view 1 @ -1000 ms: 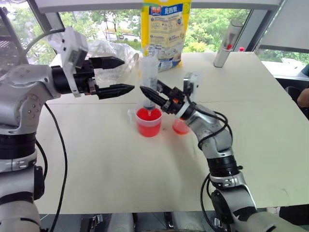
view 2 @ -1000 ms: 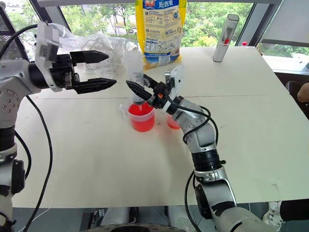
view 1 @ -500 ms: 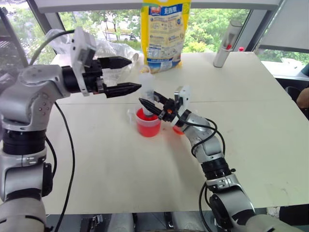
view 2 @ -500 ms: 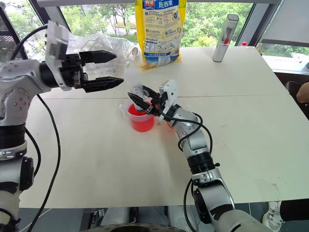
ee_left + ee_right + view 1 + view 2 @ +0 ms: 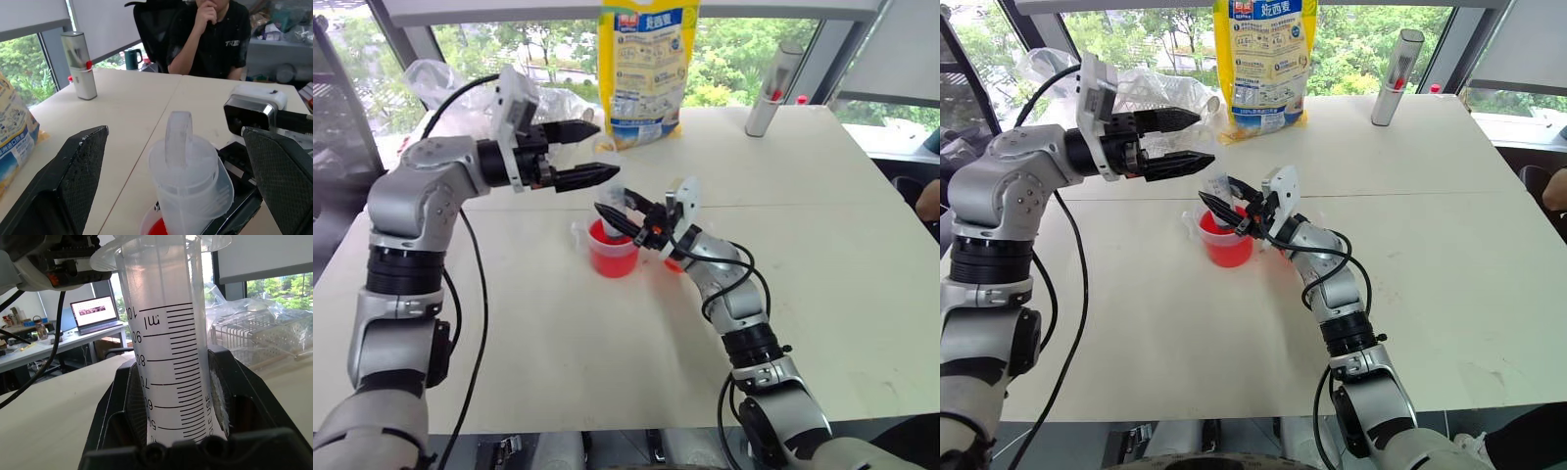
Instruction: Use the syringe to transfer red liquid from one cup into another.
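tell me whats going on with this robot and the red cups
The right gripper is shut on a large clear plastic syringe, holding it upright with its tip down in the larger handled clear beaker of red liquid. The left gripper is open, level with the syringe's top, its plunger between the fingers. A smaller clear cup with some red liquid stands beside the beaker.

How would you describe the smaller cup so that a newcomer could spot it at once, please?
Start at the tall yellow printed bag at the white table's far edge and come toward the middle. There stands a large clear handled beaker of red liquid; the small clear plastic cup sits beside it, half hidden behind the right arm. It is lower, narrower and handleless.
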